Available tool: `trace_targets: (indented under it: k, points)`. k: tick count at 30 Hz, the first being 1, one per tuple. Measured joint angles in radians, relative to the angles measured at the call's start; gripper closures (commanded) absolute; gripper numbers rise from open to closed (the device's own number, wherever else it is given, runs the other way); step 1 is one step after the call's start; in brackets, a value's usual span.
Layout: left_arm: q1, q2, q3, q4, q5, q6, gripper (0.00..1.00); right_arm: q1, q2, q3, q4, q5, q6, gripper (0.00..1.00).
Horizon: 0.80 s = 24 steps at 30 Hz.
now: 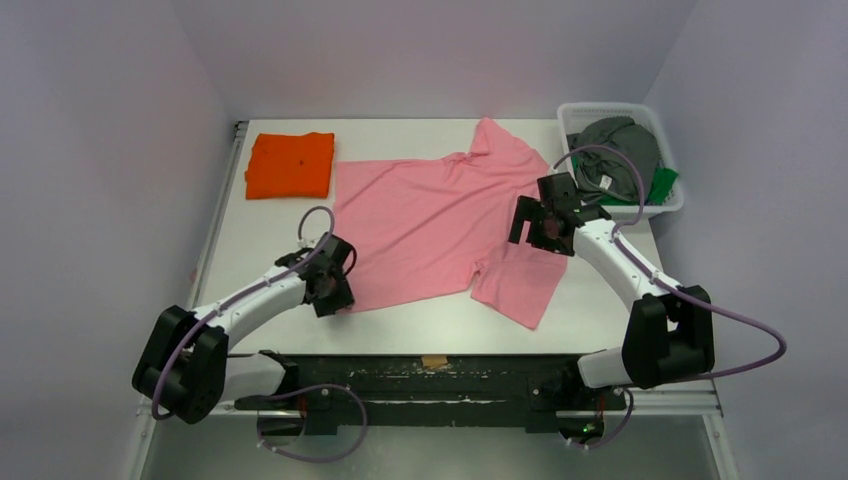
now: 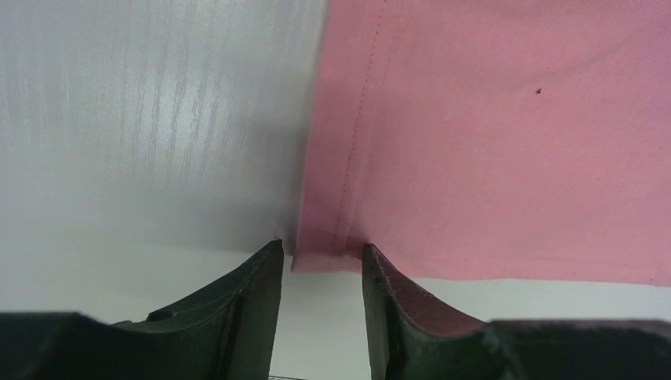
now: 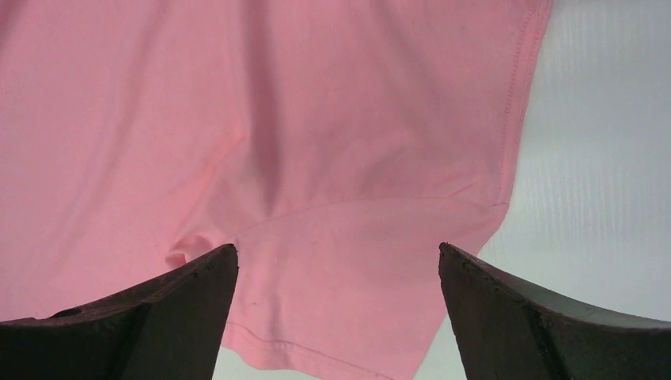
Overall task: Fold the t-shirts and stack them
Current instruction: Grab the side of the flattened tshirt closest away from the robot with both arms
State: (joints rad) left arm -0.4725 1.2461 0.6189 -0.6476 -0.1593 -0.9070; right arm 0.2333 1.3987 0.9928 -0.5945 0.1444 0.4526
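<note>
Pink t-shirt [image 2: 490, 142] corner between left claw [image 2: 322, 248] tips, perhaps pinched

No readable text, labels, brands, numbers — none anywhere.

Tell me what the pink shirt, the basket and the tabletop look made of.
Pink shirt: soft matte cloth, probably cotton knit; stitched hem, gentle wrinkles. Basket: white plastic, slotted walls. Tabletop: smooth white board, perhaps laminate; faint grain lines.
</note>
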Motion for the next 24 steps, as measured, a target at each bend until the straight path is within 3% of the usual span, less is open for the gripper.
trace_targets:
  k: [2,4,6,18,24]
  points:
    - [-0.004,0.005,0.002,0.003,-0.003,-0.003,0.67,0.000,0.000,0.000,-0.001,0.004,0.000,0.05]
    - [-0.007,0.012,0.005,0.001,-0.010,-0.005,0.78,0.000,0.000,0.000,-0.001,0.006,0.000,0.05]
    - [-0.008,0.023,0.010,0.004,-0.011,-0.011,1.00,0.000,0.000,0.000,-0.002,0.011,0.001,0.05]
    - [-0.035,0.008,0.022,0.021,-0.046,-0.009,1.00,0.016,-0.047,-0.036,-0.074,0.077,0.031,0.07]
    - [0.017,-0.088,0.012,-0.014,-0.111,0.005,1.00,0.154,-0.140,-0.087,-0.187,0.104,0.069,0.09]
